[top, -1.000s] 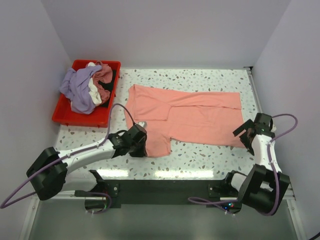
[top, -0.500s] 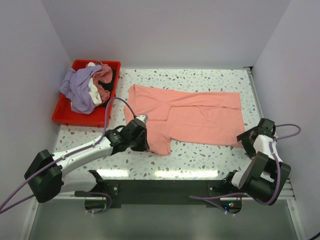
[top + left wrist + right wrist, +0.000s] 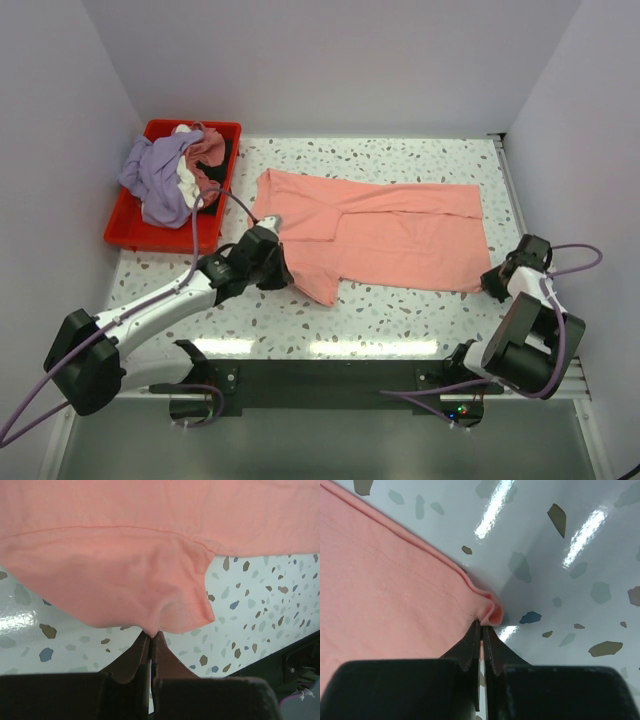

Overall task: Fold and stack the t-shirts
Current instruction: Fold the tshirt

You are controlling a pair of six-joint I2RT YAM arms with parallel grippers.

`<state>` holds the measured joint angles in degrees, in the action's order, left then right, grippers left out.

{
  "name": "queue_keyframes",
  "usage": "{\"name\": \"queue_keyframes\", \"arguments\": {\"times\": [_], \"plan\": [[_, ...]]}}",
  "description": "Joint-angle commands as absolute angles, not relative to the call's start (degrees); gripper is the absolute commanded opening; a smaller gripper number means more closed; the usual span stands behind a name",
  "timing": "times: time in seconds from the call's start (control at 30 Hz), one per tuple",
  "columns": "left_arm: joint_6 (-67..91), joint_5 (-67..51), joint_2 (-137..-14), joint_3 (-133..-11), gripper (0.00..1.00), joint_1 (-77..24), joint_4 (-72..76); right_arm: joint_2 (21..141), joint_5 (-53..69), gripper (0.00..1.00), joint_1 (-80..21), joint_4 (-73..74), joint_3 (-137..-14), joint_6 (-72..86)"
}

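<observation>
A salmon-pink t-shirt [image 3: 385, 232] lies spread across the speckled table. My left gripper [image 3: 278, 262] is shut on the shirt's near-left sleeve [image 3: 130, 590], whose cloth is pinched between the dark fingers [image 3: 131, 657] and lifted slightly. My right gripper [image 3: 492, 283] is shut on the shirt's near-right hem corner [image 3: 487, 611], which bunches at the fingertips [image 3: 470, 645]. The other t-shirts, lavender [image 3: 152, 180], white [image 3: 187, 184] and dusty rose [image 3: 208, 150], lie crumpled in the bin.
A red plastic bin [image 3: 130, 228] stands at the far left of the table. White walls close in on the left, back and right. The black arm-base rail [image 3: 320, 375] runs along the near edge.
My right gripper has gone from open to shut on the hem corner, having come down onto it. My left gripper, still shut on the sleeve, has pulled it up and away.
</observation>
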<state>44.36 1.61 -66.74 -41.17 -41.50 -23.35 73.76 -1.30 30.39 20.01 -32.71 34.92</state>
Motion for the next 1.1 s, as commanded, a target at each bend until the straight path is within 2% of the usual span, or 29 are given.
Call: {"name": "queue_keyframes", "arguments": {"times": [0.0, 0.33, 0.6, 1.07], "plan": [[43.6, 0.3, -65.0, -44.5, 0.00, -39.5, -18.7, 72.3, 0.9, 0.00, 30.4, 18.8, -32.8, 33.8], [41.0, -1.7, -69.8, -51.1, 0.00, -37.1, -16.4, 71.6, 4.8, 0.00, 29.6, 20.8, -38.1, 32.7], [40.3, -2.5, -73.9, -55.2, 0.00, -34.4, -16.2, 74.2, 3.6, 0.00, 27.1, 22.7, -43.9, 31.9], [40.0, -6.0, -81.5, -62.0, 0.00, -27.0, -14.7, 86.0, 1.9, 0.00, 22.2, 25.4, -57.6, 32.4]]}}
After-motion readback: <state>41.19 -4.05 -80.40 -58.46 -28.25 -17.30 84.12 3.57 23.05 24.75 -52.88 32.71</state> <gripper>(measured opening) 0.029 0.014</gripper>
